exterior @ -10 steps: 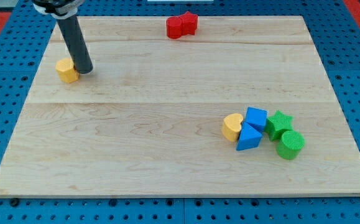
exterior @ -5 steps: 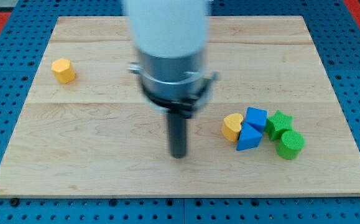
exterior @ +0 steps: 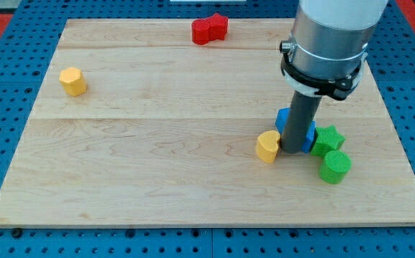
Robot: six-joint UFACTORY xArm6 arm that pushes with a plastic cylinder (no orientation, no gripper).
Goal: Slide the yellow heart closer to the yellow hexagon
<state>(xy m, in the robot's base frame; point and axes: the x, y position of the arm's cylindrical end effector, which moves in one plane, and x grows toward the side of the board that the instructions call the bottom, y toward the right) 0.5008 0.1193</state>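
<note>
The yellow heart point(exterior: 267, 146) lies on the wooden board at the lower right of the middle. The yellow hexagon point(exterior: 72, 81) lies far off at the board's left, near the top. My tip point(exterior: 291, 149) stands just right of the yellow heart, touching or almost touching it. The rod covers most of the blue blocks point(exterior: 308, 134) behind it.
A green star point(exterior: 328, 139) and a green cylinder point(exterior: 334, 166) lie right of my tip. Red blocks point(exterior: 209, 29) lie together at the board's top edge. The wooden board point(exterior: 157, 158) rests on a blue pegboard.
My rod left the yellow hexagon, crossed the board to the right, and now stands right of the yellow heart over the blue blocks. The yellow heart has barely moved.
</note>
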